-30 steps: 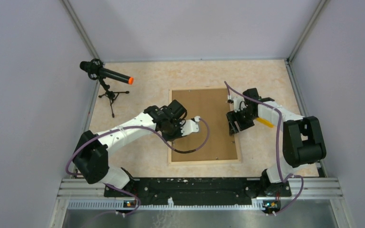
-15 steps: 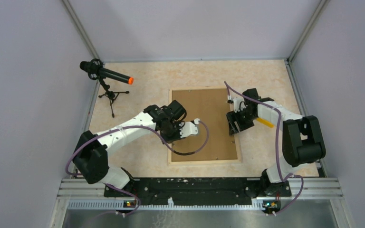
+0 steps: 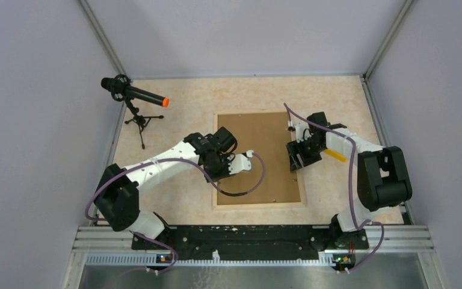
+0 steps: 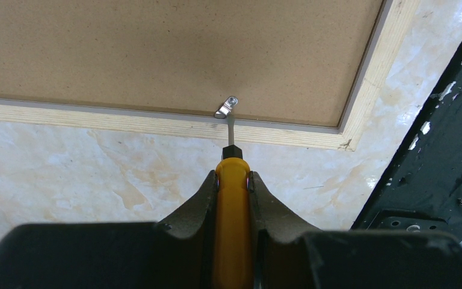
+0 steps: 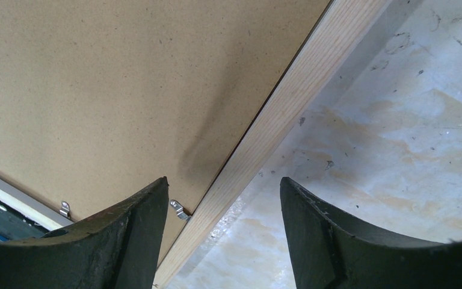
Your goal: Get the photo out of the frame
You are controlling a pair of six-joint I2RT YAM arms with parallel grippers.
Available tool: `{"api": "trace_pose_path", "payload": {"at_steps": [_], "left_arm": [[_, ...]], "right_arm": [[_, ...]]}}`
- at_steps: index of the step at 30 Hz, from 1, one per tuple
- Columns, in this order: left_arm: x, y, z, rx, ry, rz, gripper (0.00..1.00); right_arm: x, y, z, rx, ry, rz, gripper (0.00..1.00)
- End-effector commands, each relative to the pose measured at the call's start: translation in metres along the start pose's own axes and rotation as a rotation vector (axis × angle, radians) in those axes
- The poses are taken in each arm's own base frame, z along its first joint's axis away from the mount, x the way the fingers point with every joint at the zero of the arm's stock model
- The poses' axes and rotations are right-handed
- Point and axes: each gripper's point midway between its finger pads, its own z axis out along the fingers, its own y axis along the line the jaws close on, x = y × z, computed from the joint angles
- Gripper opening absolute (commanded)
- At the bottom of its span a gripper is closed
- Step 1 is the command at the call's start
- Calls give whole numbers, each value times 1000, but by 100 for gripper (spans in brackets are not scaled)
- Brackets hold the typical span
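The frame [image 3: 258,205] lies face down on the table, its brown backing board [image 3: 267,150] up and pale wood edges around it. The photo is hidden under the board. My left gripper [image 3: 219,168] is at the frame's left edge, shut [image 4: 233,177] on a yellow-handled screwdriver [image 4: 233,235]. The screwdriver's tip touches a small metal clip [image 4: 227,107] on the wood edge [image 4: 126,120]. My right gripper [image 3: 298,158] is open and empty [image 5: 222,183] above the frame's right wood edge [image 5: 289,102], close to another clip [image 5: 179,209].
A small yellow block [image 3: 335,155] lies on the table right of the frame, beside my right arm. A telescope on a tripod [image 3: 135,96] stands at the back left. The black base rail [image 3: 246,235] runs along the near edge. Walls enclose the table.
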Motion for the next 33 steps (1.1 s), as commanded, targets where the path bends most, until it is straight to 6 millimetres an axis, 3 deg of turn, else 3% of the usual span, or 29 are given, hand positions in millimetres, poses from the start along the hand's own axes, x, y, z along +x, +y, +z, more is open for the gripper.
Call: {"api": "trace_pose_path", "payload": {"at_steps": [1, 8, 23, 27, 33], "left_arm": [[-19, 10, -2, -31, -58, 0, 0], [-30, 9, -1, -17, -86, -4, 0], [-33, -3, -3, 28, -103, 6, 0], [-45, 18, -17, -30, -132, -43, 0], [-56, 91, -44, -192, -171, -105, 0]], "right_arm": [[-8, 1, -1, -8, -27, -2, 67], [-8, 1, -1, -10, -29, 0, 67], [-8, 1, -1, -8, -30, -1, 67], [-10, 1, -2, -11, -34, 1, 67], [-30, 3, -12, -16, -78, -11, 67]]}}
